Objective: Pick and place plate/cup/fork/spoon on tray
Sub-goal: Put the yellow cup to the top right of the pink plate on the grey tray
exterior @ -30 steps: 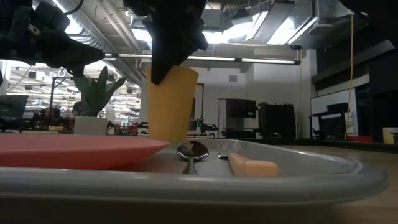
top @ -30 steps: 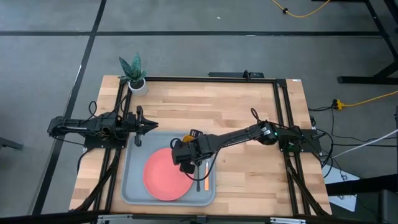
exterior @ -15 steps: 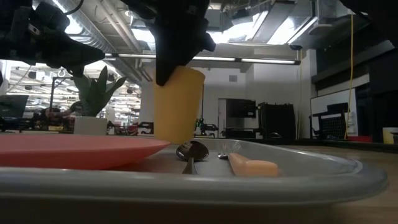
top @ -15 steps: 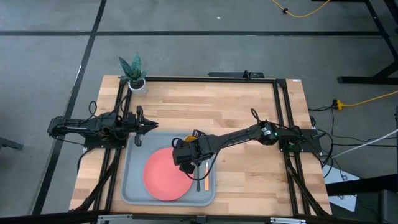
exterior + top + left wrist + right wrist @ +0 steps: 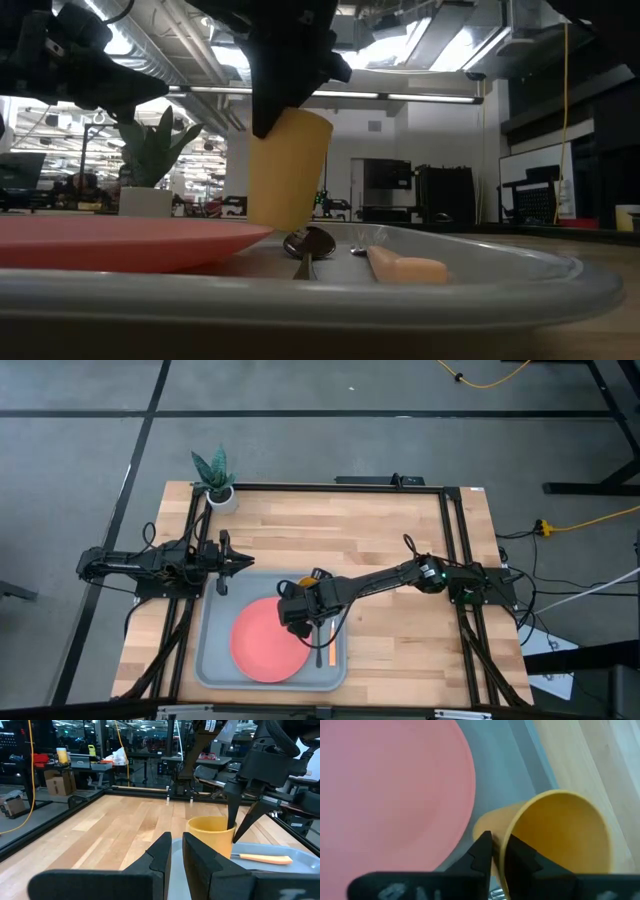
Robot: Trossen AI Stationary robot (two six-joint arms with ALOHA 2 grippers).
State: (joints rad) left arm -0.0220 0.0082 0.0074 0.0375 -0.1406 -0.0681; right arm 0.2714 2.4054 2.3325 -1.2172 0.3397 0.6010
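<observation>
Low view: right tool (image 5: 290,95) pinches cup (image 5: 284,170) rim.

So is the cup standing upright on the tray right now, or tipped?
Tipped. In the low view the cup leans sideways in the right hand, which pinches its rim over the tray; whether its base touches, cannot tell.

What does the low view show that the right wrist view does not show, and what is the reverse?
Only the low view shows the spoon and the fork lying in the tray, plus the potted plant behind. Only the right wrist view shows the inside of the cup and one finger of the right gripper inside its rim, one outside. Both show the cup tilted beside the plate.
</observation>
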